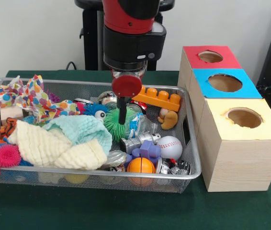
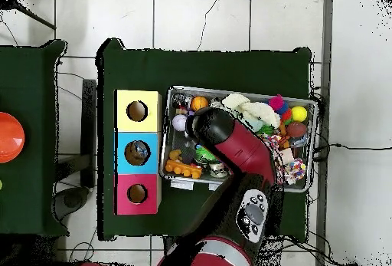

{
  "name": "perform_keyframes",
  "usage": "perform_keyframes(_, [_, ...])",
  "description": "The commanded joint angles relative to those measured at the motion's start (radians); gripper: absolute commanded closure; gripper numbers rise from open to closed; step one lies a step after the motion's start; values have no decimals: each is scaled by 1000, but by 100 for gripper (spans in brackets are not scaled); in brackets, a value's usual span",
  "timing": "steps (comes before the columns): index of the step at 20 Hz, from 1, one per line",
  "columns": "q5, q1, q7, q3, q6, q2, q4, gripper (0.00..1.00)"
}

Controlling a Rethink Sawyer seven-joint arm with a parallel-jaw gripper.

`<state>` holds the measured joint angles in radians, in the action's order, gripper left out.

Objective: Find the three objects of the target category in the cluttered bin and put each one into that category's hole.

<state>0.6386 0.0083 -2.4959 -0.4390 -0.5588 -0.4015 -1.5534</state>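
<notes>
Behind the jaws, whose state I cannot tell, sits a green spiky ball.

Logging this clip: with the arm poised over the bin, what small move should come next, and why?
Probably a short straight descent. The gripper hangs in front of the green spiky ball in the mesh bin, near the balls at the front, and nothing looks grasped yet. Whether its jaws are open is unclear.
</notes>
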Motion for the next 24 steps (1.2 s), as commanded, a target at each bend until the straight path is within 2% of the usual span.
perform_keyframes(1, [63, -4, -175, 163, 78, -33, -166, 0])
perform_keyframes(9, [78, 32, -218, 154, 87, -42, -187, 0])
perform_keyframes(19, [124, 50, -211, 176, 151, -81, -281, 0])
perform_keyframes(24, [138, 17, -172, 221, 221, -103, -341, 0])
